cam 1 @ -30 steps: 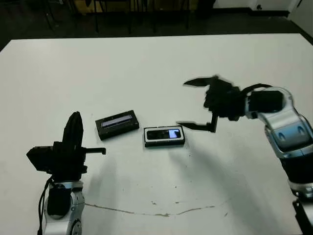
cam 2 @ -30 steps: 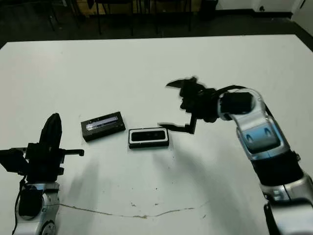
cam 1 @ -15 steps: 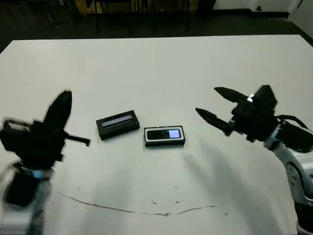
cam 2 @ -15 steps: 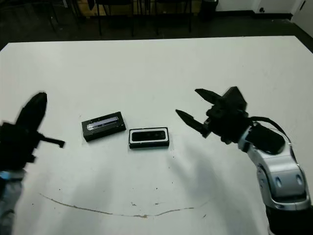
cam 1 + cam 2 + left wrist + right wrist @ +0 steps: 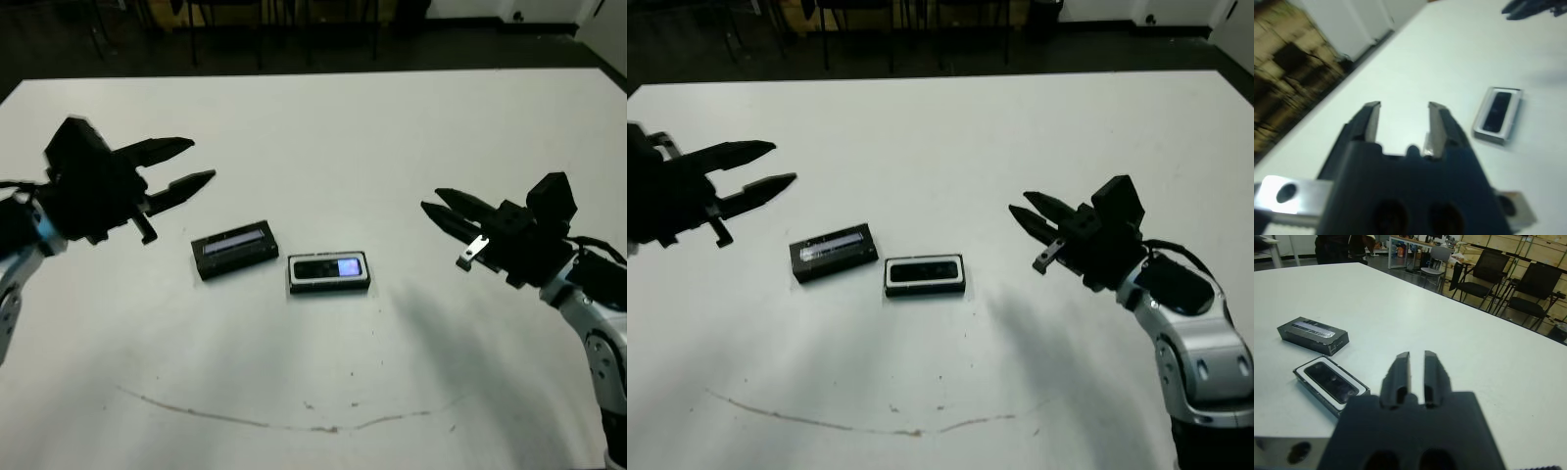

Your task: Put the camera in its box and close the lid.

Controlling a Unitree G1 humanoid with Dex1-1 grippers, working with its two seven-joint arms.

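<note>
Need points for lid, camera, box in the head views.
lid (image 5: 235, 249): left eye view, on the pale stripe of its top face.
camera (image 5: 329, 267): left eye view, middle of its glossy face.
box (image 5: 925, 289): right eye view, on its near wall.

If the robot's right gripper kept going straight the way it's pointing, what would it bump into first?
Probably nothing soon. The right gripper points left across the bare table, seemingly passing behind the box and lid. Depth is hard to judge.

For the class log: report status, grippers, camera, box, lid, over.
Left gripper open, empty, raised. Right gripper nearly closed, empty. Camera seated in box; lid off, beside it. Nothing in the way.
</note>
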